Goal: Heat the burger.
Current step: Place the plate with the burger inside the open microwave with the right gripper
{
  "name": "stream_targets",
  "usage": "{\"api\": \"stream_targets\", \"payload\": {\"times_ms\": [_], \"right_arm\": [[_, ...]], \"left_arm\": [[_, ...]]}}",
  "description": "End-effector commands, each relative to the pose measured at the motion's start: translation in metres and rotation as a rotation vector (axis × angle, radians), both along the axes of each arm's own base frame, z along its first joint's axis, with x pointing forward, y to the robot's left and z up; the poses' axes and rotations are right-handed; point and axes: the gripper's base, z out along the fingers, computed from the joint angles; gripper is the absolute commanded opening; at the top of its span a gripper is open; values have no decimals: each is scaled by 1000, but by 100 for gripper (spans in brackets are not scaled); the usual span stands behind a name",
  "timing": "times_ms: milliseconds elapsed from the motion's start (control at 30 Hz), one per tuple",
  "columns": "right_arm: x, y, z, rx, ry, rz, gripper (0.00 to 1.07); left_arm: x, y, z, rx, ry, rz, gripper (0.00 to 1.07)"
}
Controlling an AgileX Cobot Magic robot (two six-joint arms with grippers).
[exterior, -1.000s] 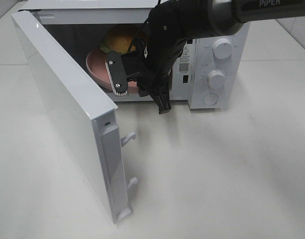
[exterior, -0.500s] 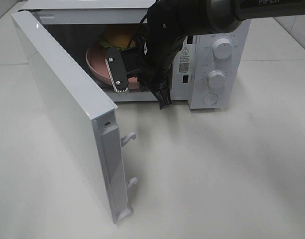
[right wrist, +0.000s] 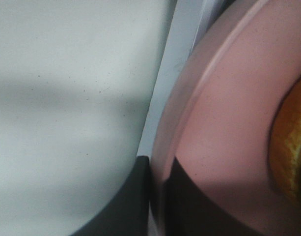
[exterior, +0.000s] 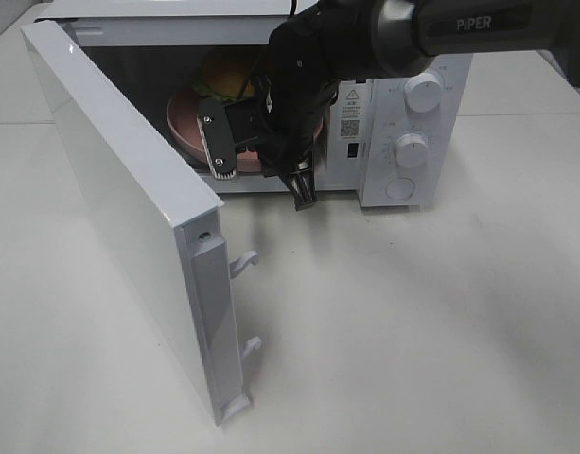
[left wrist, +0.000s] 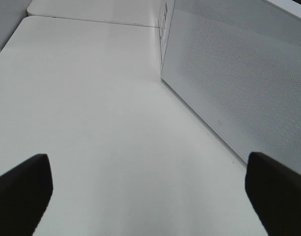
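Observation:
The burger (exterior: pixel 223 74), with a brown domed bun, sits on a round pink plate (exterior: pixel 184 125) inside the open microwave (exterior: pixel 417 57). My right gripper (exterior: pixel 259 149) reaches into the oven's mouth from the right, shut on the plate's near rim. In the right wrist view its two dark fingers (right wrist: pixel 125 206) pinch the pink plate's rim (right wrist: pixel 214 123), and the burger's bun (right wrist: pixel 291 147) shows at the edge. My left gripper (left wrist: pixel 150 196) is open with nothing between its fingers, low over the table beside the microwave's perforated side wall (left wrist: pixel 238 88).
The microwave door (exterior: pixel 129 208) stands swung open toward the front left, with its latch hooks (exterior: pixel 244 263) sticking out. The control knobs (exterior: pixel 413 147) are on the right of the oven front. White tabletop (exterior: pixel 413 331) stretches in front.
The right gripper has pushed the plate and burger a little deeper into the microwave, moving back and slightly left. The left gripper has stayed open.

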Motion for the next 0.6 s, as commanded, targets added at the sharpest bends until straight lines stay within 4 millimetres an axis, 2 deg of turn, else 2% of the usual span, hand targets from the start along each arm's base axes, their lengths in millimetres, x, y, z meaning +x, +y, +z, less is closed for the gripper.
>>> {"api": "stream_targets", "payload": {"times_ms": [33,233,600], "right_arm": [[7,4,13,60,-71,1,2],[7,3,13,60,-69,0,8],[6,3,12,62,-61,-12,31]], "left_arm": [[0,-1,0,-9,3,-3,100],[0,-1,0,-9,3,-3,100],[0,-1,0,-9,3,-3,100]]}}
